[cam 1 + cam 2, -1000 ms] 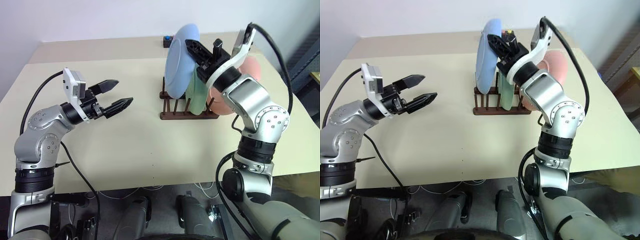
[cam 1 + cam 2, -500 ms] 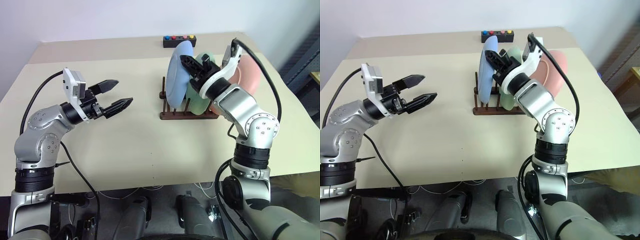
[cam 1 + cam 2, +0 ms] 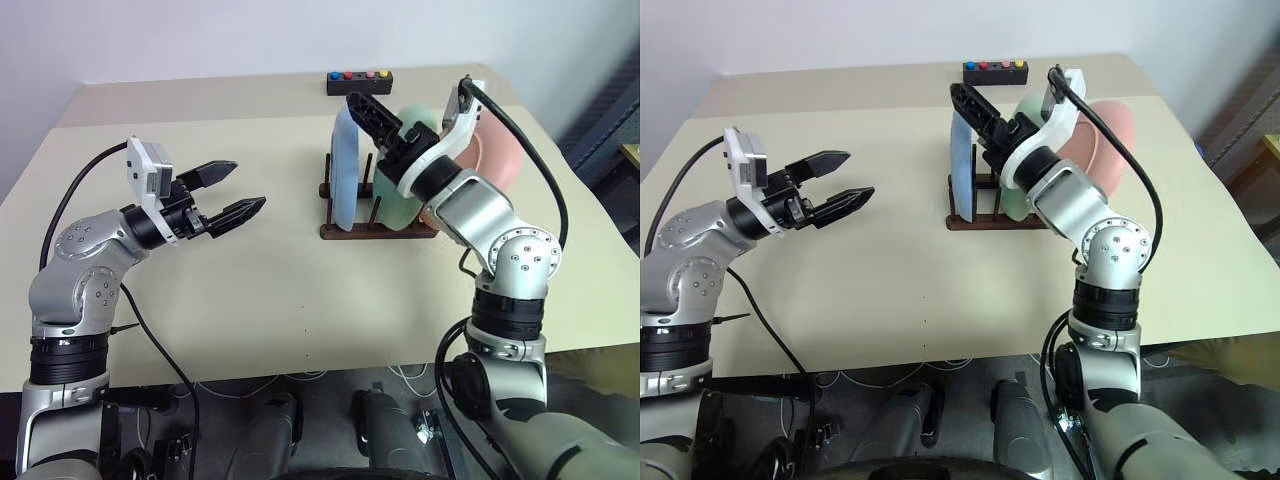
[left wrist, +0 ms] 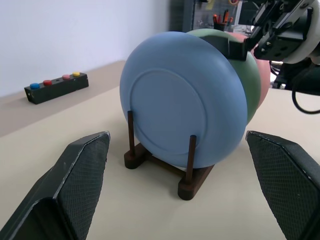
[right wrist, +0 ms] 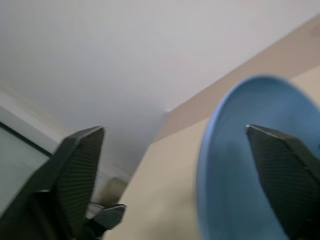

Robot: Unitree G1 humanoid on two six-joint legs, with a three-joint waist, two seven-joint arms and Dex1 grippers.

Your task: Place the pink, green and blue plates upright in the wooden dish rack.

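1. On the surface: wooden dish rack holding blue plate, green plate, pink plate, all upright.
2. Right gripper: fingers apart, over blue plate's rim.
3. Left gripper: fingers apart, well clear.

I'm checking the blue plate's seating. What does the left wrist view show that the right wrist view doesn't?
Left wrist view: the blue plate stands upright between pegs of the wooden dish rack, with the green plate and pink plate behind it and the button box beyond. Right wrist view: the open right hand straddles the plate's rim. Both show the blue plate.
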